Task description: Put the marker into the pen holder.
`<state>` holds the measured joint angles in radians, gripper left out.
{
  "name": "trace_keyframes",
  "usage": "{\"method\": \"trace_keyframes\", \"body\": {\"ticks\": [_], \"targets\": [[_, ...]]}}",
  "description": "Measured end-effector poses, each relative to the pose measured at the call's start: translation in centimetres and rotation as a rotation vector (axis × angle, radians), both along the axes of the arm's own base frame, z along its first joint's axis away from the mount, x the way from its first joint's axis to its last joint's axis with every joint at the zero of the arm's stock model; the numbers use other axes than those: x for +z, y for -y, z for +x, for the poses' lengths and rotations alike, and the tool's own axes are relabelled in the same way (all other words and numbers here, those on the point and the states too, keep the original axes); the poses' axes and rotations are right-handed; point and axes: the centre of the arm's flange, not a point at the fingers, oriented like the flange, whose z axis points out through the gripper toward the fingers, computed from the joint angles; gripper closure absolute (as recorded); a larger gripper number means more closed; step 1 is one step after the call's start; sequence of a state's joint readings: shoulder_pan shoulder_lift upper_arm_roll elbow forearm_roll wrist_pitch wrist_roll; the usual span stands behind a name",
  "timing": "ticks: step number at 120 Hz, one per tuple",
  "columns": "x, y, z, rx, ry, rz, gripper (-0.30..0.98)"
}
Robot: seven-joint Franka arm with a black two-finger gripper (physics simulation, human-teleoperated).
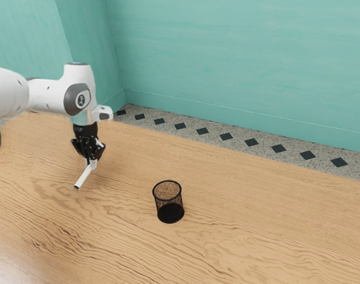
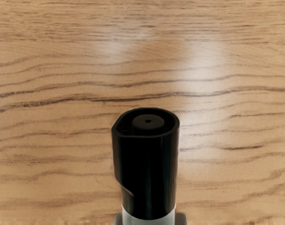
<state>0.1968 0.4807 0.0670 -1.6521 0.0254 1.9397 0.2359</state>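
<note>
The exterior view's left edge cuts off the arm (image 1: pixel 48 96); the fingers (image 1: pixel 92 155) partly hide the marker (image 1: pixel 84 177) they grip; there, the arm bends downward above the tabletop (image 1: pixel 239 236), marker slanting to 7 o'clock, pen holder (image 1: pixel 170 212) at the fingers' 4 o'clock.

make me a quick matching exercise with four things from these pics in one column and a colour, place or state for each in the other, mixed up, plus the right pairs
Things
1. marker
2. pen holder
3. table
4. wall

Descriptions
A. plain teal
B. brown, with wood grain
C. tilted, held by the gripper
D. black mesh, standing upright

Right pairs: 1-C, 2-D, 3-B, 4-A
</note>
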Motion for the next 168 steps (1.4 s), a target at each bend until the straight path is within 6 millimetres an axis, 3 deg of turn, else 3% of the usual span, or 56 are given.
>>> {"method": "trace_keyframes", "body": {"ticks": [17, 28, 46, 56, 77, 87, 109, 129, 168], "targets": [[6.5, 5.9, -2.9, -0.141, 0.162, 0.072, 0.79], [8.8, 8.9, -4.6, -0.212, 0.302, 0.113, 0.79], [12.7, 14.6, -4.8, -0.289, 0.582, 0.124, 0.79], [13.7, 18.1, -4.6, -0.286, 0.721, 0.073, 0.79], [11.6, 24.0, -5.2, -0.195, 0.844, -0.091, 0.79], [10.5, 24.2, -5.7, -0.138, 0.857, -0.123, 0.79], [9.1, 21.2, -6.0, -0.021, 0.874, -0.129, 0.79], [8.4, 23.5, -6.6, -0.02, 0.873, -0.163, 0.79], [7.1, 25.0, -6.6, -0.028, 0.857, -0.183, 0.79]]}}
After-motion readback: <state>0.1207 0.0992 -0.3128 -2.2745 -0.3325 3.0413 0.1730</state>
